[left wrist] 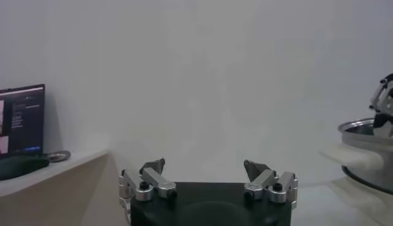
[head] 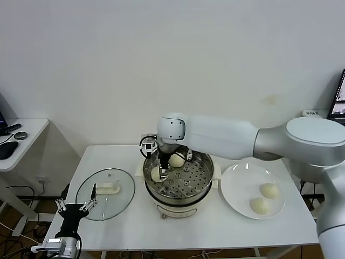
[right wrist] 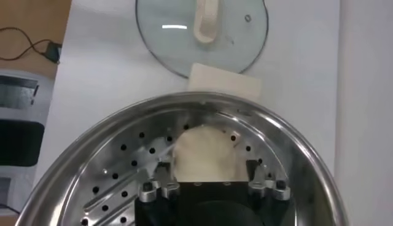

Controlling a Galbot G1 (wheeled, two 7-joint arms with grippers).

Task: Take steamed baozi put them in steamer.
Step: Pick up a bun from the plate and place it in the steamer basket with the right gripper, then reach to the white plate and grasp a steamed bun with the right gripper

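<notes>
The shiny steamer (head: 206,174) stands mid-table with two steamed baozi on its perforated tray: one at the left (head: 157,174), one at the back (head: 176,160). My right gripper (head: 161,167) reaches down over the left one. In the right wrist view that baozi (right wrist: 206,150) lies on the tray (right wrist: 123,178) between the spread fingers (right wrist: 255,172), with a gap on each side; the right gripper (right wrist: 209,169) is open. Two more baozi (head: 269,190) (head: 260,205) rest on the white plate (head: 241,181). My left gripper (head: 75,208) (left wrist: 206,167) is parked open at the table's front left corner, holding nothing.
A glass lid (head: 105,197) (right wrist: 202,37) with a white handle lies left of the steamer. The steamer's white side handle (right wrist: 224,80) juts toward it. A white side table (head: 27,129) with dark items stands further left. The wall is close behind.
</notes>
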